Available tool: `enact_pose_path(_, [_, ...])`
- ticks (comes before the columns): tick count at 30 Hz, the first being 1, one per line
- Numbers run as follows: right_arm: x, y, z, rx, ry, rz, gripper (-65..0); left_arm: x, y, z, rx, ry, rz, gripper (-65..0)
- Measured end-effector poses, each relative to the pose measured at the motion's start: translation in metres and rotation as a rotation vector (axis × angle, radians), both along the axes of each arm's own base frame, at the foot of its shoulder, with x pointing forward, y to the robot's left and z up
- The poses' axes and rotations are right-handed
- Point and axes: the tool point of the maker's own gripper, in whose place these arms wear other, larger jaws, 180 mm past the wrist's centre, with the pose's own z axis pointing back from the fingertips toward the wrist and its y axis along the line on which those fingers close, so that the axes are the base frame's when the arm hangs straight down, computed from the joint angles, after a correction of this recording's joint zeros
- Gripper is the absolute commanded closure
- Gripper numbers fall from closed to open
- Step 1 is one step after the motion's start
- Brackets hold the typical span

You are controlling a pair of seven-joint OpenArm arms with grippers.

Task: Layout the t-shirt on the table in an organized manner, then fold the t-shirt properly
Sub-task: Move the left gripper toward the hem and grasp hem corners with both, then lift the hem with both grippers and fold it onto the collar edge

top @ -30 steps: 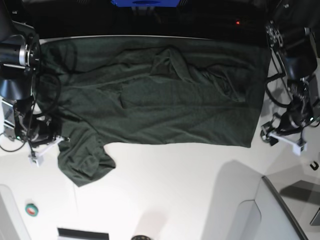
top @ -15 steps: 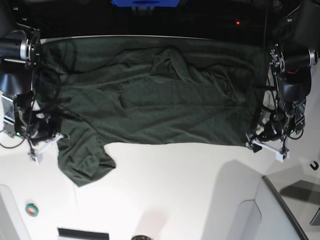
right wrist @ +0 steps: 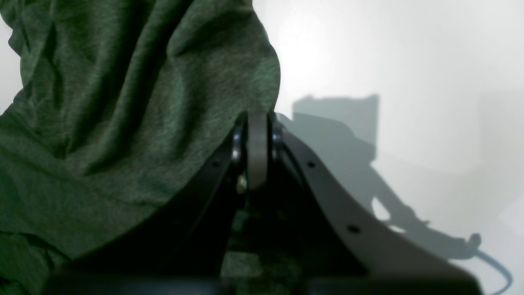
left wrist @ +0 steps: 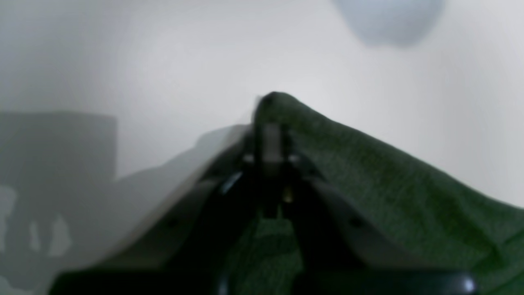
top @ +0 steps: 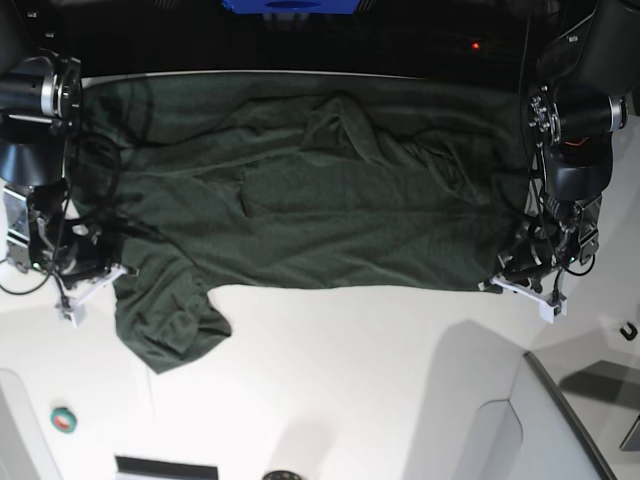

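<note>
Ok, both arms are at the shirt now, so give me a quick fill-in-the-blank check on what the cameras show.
1. The left gripper is shut on the ____ near corner of the t-shirt.
2. The right gripper is ____ on the shirt's fabric.
3. The shirt's colour is dark ____.
4. The table under it is ____.

Missing words: right; shut; green; white
</note>
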Motion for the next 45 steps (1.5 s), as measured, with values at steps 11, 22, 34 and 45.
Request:
enact_pose_path(11, [0.004,0.000,0.003,-0.001,-0.006,0.001,-0.6,-0.001,0.010,0.000,0.093,-0.051,-0.031,0.0])
enact_pose_path(22, [0.021,-0.009,0.034,-0.057,-0.132,0.026,-0.6,0.018,0.007,0.042,0.156,-0.081,-0.115,0.0])
enact_pose_path(34, [0.005,-0.021,0.044,-0.116,-0.171,0.055,-0.6,-0.028,0.023,0.053,0.203,-0.060,-0.100,0.0])
enact_pose_path(45, [-0.021,-0.013,0.050,-0.144,-0.183,0.103,-0.6,-0.066,0.002,0.066,0.134,-0.109,-0.136,0.0])
